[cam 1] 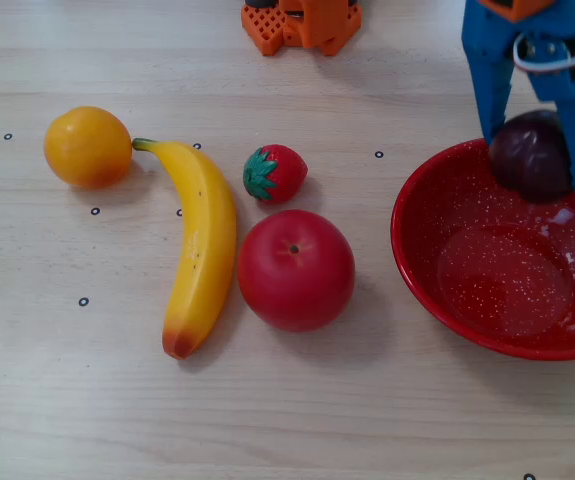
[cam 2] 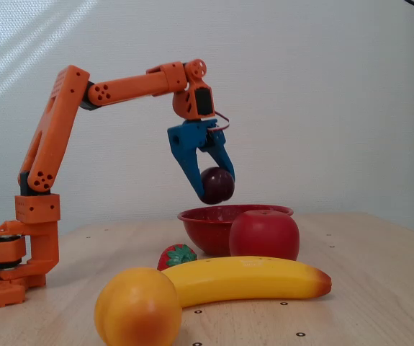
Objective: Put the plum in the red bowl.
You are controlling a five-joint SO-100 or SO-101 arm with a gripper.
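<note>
While my blue 2-finger gripper point(cam 2: 217, 189) pinches the glossy dark purple plum point(cam 1: 530, 155), it hangs just above the speckled red bowl point(cam 1: 422, 270). Both fingers press its sides.

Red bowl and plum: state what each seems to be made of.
The red bowl looks like enamelled metal or glazed ceramic: glossy red, fine white speckles, bright window-like reflections inside. Which of the two cannot be told. The plum, clamped in the gripper above the bowl, looks like moulded plastic: smooth, uniformly dark maroon, with a soft sheen.
</note>
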